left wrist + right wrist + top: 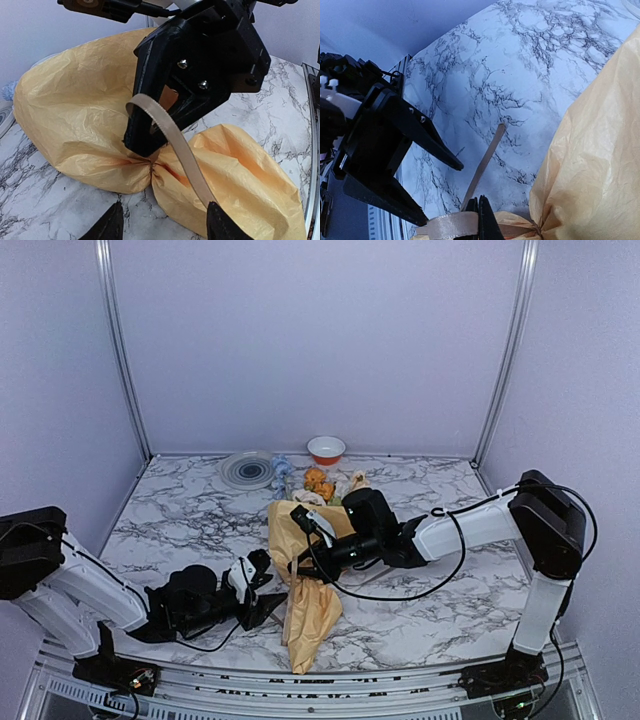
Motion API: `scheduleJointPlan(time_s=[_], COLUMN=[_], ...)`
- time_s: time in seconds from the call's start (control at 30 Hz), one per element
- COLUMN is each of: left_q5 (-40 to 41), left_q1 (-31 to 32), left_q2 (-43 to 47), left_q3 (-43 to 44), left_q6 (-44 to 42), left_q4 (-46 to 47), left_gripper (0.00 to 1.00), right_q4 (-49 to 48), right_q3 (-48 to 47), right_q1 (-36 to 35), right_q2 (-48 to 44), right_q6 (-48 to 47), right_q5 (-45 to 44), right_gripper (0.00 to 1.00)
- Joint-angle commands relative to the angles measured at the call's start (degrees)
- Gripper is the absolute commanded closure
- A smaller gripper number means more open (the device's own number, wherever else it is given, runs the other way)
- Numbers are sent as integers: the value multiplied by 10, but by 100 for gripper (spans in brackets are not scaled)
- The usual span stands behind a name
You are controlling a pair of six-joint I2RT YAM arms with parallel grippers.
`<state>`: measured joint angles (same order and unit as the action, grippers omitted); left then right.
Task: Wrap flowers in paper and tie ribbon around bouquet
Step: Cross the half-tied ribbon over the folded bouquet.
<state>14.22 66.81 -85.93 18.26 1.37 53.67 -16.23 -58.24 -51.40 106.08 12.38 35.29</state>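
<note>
The bouquet lies mid-table, its tan-yellow paper cinched at a waist, with the flowers showing at the far end. In the left wrist view the paper bulges on both sides of that pinch. My right gripper sits over the waist, shut on the beige ribbon, its jaws pressed together. The ribbon loops from there down to my left gripper's right fingertip. My left gripper stands open just short of the paper, nothing pinched between its jaws, and also shows in the top view.
A grey ribbed plate and an orange-and-white bowl stand at the back edge. A black cable sags from the right arm onto the marble table. The metal frame rail runs along the near edge.
</note>
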Motion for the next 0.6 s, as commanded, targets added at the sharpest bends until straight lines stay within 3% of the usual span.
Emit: scheduleJointPlan(time_s=[0.0, 0.07, 0.2, 0.37, 0.5, 0.57], left_q5=[-71, -113, -184, -222, -247, -259], left_q1=[-42, -52, -65, -91, -120, -122], left_q2=[-65, -100, -163, -205, -185, -165], left_q3=[-11, -5, 34, 12, 2, -3], left_q6=[32, 37, 53, 89, 85, 73], left_q4=[205, 262, 280, 372, 309, 268], left_gripper=[53, 53, 47, 46, 45, 40], right_q4=[-13, -9, -4, -1, 3, 2], right_q3=[-16, -17, -18, -16, -23, -23], right_q1=[-4, -4, -4, -2, 0, 0], right_q2=[-17, -17, -20, -23, -20, -21], right_q6=[-1, -4, -5, -9, -11, -12], right_q5=[13, 14, 12, 10, 11, 11], right_gripper=[100, 100, 100, 100, 100, 100])
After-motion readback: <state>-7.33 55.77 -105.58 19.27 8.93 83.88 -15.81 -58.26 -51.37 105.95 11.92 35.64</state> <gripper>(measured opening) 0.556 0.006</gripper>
